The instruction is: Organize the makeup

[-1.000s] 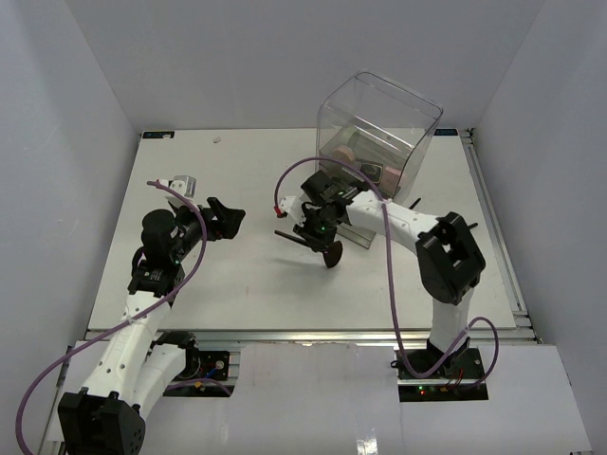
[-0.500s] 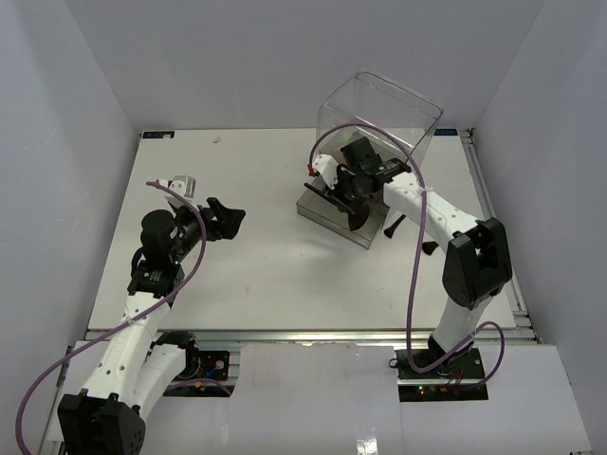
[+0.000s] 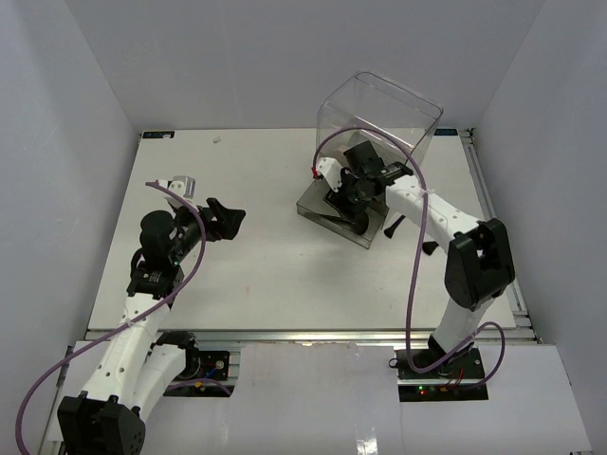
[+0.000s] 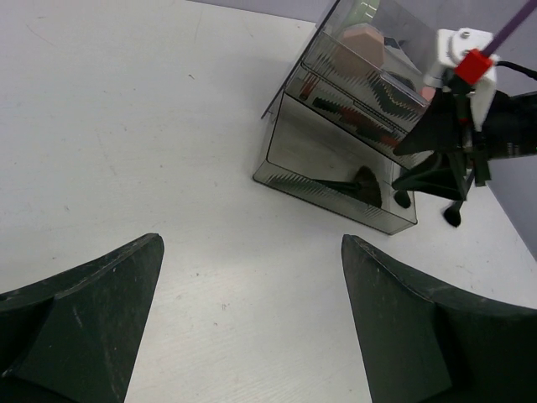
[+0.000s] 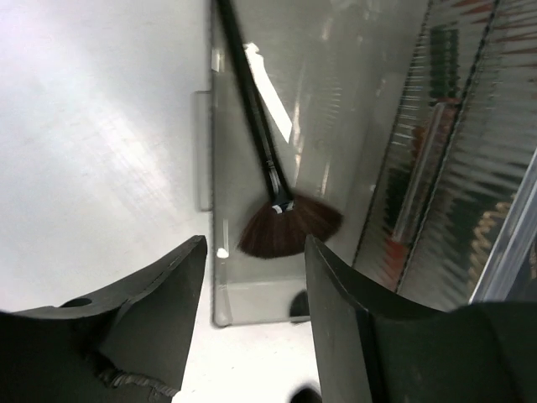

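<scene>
The black-handled fan brush (image 5: 289, 227) lies loose in the pulled-out bottom drawer (image 5: 220, 168) of the clear drawer box (image 3: 379, 123). It also shows in the top view (image 3: 358, 224) and the left wrist view (image 4: 362, 185). My right gripper (image 5: 256, 294) is open and empty, hovering just above the drawer's front end (image 3: 353, 194). Upper drawers hold a pink puff (image 4: 362, 42) and dark-red pencil sticks (image 4: 362, 128). My left gripper (image 3: 225, 218) is open and empty over bare table, well left of the box; its jaws frame the table in the left wrist view (image 4: 252, 252).
Two small black items (image 3: 396, 225) (image 3: 430, 247) lie on the table right of the open drawer. The white table (image 3: 256, 275) is walled on three sides. The right arm's purple cable (image 3: 413, 284) loops down toward its base.
My right gripper carried the fan brush from mid-table up and right to the open drawer, then let go. The brush now lies in the drawer. The left arm has not moved.
</scene>
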{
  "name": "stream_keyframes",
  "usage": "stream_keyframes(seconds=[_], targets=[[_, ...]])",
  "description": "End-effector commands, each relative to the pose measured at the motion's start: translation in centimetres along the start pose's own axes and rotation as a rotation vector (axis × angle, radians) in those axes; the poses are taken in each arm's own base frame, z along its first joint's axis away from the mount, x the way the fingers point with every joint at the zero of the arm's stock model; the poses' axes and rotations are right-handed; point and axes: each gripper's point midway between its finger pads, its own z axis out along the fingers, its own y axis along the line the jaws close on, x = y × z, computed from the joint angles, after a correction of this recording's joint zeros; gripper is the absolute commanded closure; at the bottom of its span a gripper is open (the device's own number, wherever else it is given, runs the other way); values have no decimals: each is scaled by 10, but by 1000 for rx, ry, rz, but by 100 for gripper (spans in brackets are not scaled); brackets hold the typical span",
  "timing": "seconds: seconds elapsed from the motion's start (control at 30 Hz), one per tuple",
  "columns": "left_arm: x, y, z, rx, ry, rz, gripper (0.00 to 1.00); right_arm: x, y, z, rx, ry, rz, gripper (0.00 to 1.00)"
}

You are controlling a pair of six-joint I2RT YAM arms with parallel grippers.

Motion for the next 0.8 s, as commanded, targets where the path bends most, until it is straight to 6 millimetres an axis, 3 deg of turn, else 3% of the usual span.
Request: stream_keyframes(seconds=[0.0,0.07,0.17,0.37,0.57,0.77], targets=[[-9,-9,-5,32,-30,15,2,-18,35,-58,-140,-196,-64,42],[-10,-11,-6,39,-34,15,2,-9,57,-89,-228,-270,-103,41],[-12,-13,-8,47,-42,16,2,29,62,-109,-247,-286,-154,38],[-12,-21,-11,83,-42,10,2,129,30,-124,-152,-124,-245,35],[-12,-23,-12,92,-44,8,2,201,-14,-136,-29,130,-422,30],[-13,-24,-13,95,-47,10,2,241,-46,-123,-17,318,-624,24]])
